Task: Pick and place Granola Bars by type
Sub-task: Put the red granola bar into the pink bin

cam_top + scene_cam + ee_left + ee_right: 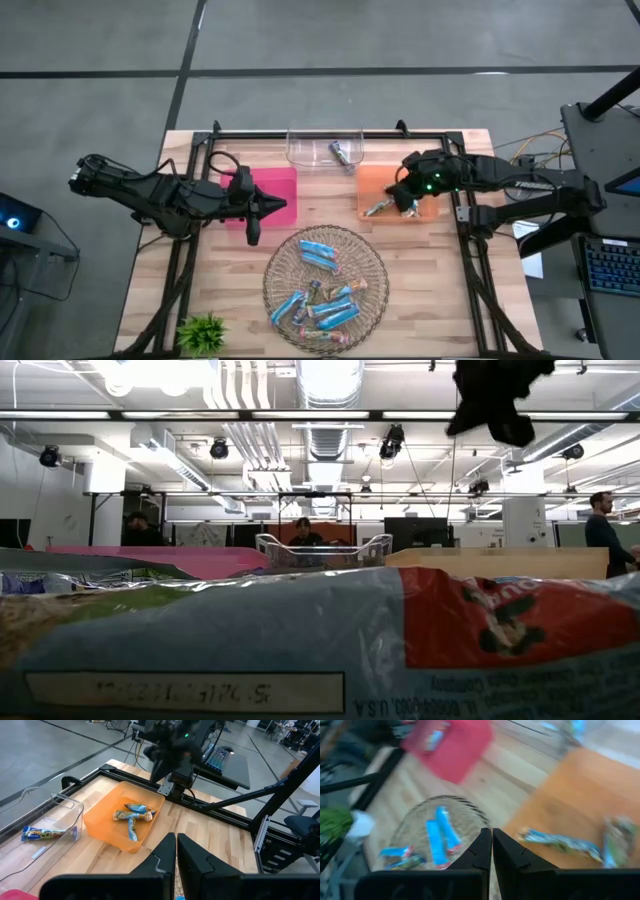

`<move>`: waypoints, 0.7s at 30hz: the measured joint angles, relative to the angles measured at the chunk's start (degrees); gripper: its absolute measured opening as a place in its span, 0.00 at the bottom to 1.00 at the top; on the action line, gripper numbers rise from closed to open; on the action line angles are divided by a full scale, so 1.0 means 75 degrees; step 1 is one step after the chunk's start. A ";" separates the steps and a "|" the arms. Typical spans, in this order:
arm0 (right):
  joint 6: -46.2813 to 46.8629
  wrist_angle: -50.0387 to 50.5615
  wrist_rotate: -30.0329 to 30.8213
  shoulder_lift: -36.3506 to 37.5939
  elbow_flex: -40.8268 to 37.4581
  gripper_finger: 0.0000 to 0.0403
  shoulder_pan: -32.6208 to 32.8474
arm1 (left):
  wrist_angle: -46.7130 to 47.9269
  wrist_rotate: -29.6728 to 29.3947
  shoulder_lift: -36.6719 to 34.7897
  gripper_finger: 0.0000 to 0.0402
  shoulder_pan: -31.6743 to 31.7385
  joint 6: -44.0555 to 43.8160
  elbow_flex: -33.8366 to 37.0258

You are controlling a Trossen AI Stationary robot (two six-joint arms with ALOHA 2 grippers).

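Several granola bars (322, 285), mostly blue, lie in a round wire basket (375, 262) near the table's front edge. More bars (134, 815) rest in the orange tray (372, 180), one bar (344, 152) lies in the clear tray (300, 150), and one (435, 740) in the pink tray (275, 183). My right gripper (400, 188) hovers shut above the orange tray, with nothing between its fingers (482, 851). My left gripper (288, 207) is shut and bare at the pink tray's right edge, raised off the table.
A small green plant (203, 332) stands at the near left corner. A black frame (330, 132) runs along the table's far edge and sides. In the low view, a bar's wrapper (320, 645) fills the foreground. People stand in the room beyond.
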State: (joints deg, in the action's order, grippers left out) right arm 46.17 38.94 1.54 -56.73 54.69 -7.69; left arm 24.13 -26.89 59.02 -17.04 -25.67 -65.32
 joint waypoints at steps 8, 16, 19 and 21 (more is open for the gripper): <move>-0.1128 -0.0578 0.0012 0.0000 0.0870 0.02 0.1164 | -0.0001 0.0000 0.0000 0.00 0.0000 -0.0010 0.0000; -0.1748 -0.1232 0.0017 0.0001 0.1328 0.02 0.2191 | -0.0004 0.0000 0.0000 0.00 0.0000 -0.0012 0.0000; -0.1971 -0.1706 0.0015 0.0012 0.1287 0.02 0.2527 | -0.0004 0.0000 0.0000 0.00 0.0000 -0.0009 0.0000; -0.2206 -0.1860 0.0015 0.0015 0.1246 0.02 0.2759 | -0.0004 0.0000 0.0000 0.00 0.0000 -0.0007 0.0000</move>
State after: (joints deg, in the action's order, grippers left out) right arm 29.62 24.99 1.65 -56.62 64.03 13.01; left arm 24.10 -26.89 59.02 -17.04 -25.72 -65.32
